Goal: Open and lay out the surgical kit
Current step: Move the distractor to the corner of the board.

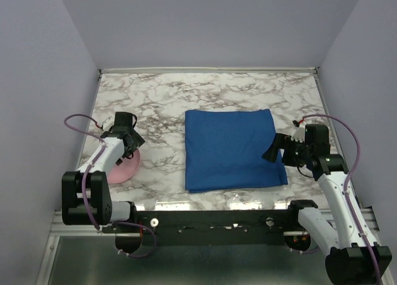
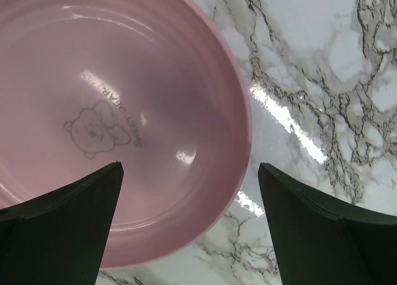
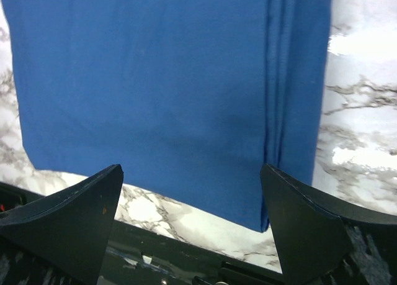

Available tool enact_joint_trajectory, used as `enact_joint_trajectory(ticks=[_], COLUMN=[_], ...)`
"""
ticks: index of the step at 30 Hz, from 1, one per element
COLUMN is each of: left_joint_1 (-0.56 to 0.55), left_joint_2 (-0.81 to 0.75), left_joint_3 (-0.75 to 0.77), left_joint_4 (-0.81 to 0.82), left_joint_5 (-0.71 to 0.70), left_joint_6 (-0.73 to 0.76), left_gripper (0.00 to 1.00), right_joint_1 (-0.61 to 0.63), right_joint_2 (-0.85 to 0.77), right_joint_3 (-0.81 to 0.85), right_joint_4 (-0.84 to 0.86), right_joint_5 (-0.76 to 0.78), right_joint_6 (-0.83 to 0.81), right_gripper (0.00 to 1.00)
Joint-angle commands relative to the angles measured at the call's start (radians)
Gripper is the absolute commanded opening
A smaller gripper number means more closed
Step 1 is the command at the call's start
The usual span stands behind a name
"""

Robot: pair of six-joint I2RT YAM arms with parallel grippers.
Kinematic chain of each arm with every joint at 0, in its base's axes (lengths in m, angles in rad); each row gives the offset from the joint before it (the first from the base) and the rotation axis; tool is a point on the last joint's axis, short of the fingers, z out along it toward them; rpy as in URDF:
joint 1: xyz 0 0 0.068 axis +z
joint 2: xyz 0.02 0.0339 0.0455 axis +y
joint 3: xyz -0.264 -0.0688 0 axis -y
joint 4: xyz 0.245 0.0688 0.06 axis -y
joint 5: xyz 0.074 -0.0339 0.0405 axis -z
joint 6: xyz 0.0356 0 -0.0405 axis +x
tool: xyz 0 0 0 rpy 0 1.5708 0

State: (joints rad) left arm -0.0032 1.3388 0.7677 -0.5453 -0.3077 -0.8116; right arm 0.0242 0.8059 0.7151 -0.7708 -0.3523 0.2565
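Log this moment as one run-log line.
kit: blue cloth wrap folded shut, mid marble table | left gripper: open above pink bowl | right gripper: open beside wrap's right edge, nothing held

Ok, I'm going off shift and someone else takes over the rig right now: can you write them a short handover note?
Left gripper: open, empty, above the pink bowl on the left side of the marble table.
Right gripper: open, empty, at the right edge of the blue cloth wrap.
The wrap lies folded shut mid-table; no tray, instruments or packets show.
Done: nothing visible yet.
Left: unfold the wrap and lay out what is inside.
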Motion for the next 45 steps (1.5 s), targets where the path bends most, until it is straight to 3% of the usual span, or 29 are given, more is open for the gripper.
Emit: enact_joint_trajectory(ticks=[1, 7, 11, 14, 17, 25, 29, 35, 39, 45], left_joint_1=[0.046, 0.049, 0.026, -0.030, -0.064, -0.078, -0.090, -0.089, -0.087, -0.070], left_joint_2=[0.130, 0.411, 0.623, 0.674, 0.646, 0.429, 0.225, -0.007, -0.055, 0.052], left_joint_3=[0.100, 0.379, 0.658, 0.798, 0.834, 0.659, 0.396, 0.087, -0.007, 0.018], left_joint_4=[0.159, 0.203, 0.177, 0.159, 0.157, -0.028, -0.085, -0.052, -0.005, 0.039], left_joint_5=[0.047, 0.128, 0.242, 0.248, 0.197, 0.052, -0.007, 0.035, 0.033, 0.015], left_joint_6=[0.040, 0.100, 0.101, 0.156, 0.215, 0.157, 0.092, -0.001, -0.009, 0.061], left_gripper=[0.99, 0.99, 0.99, 0.99, 0.99, 0.99, 0.99, 0.99, 0.99, 0.99], right_joint_1=[0.028, 0.029, 0.031, 0.029, 0.029, 0.029, 0.031, 0.029, 0.029, 0.031], right_joint_2=[-0.036, -0.053, -0.048, -0.043, -0.039, -0.043, -0.047, -0.050, -0.048, -0.054], right_joint_3=[-0.020, -0.034, -0.037, -0.034, -0.032, -0.042, -0.042, -0.046, -0.048, -0.048], right_joint_4=[0.057, 0.068, 0.077, 0.079, 0.079, 0.085, 0.087, 0.088, 0.090, 0.090], right_joint_5=[-0.030, -0.022, -0.008, -0.001, -0.001, -0.007, -0.011, -0.016, -0.019, -0.019], right_joint_6=[-0.019, -0.014, -0.013, -0.013, -0.013, -0.014, -0.014, -0.016, -0.016, -0.017], right_gripper=[1.00, 1.00, 1.00, 1.00, 1.00, 1.00, 1.00, 1.00, 1.00, 1.00])
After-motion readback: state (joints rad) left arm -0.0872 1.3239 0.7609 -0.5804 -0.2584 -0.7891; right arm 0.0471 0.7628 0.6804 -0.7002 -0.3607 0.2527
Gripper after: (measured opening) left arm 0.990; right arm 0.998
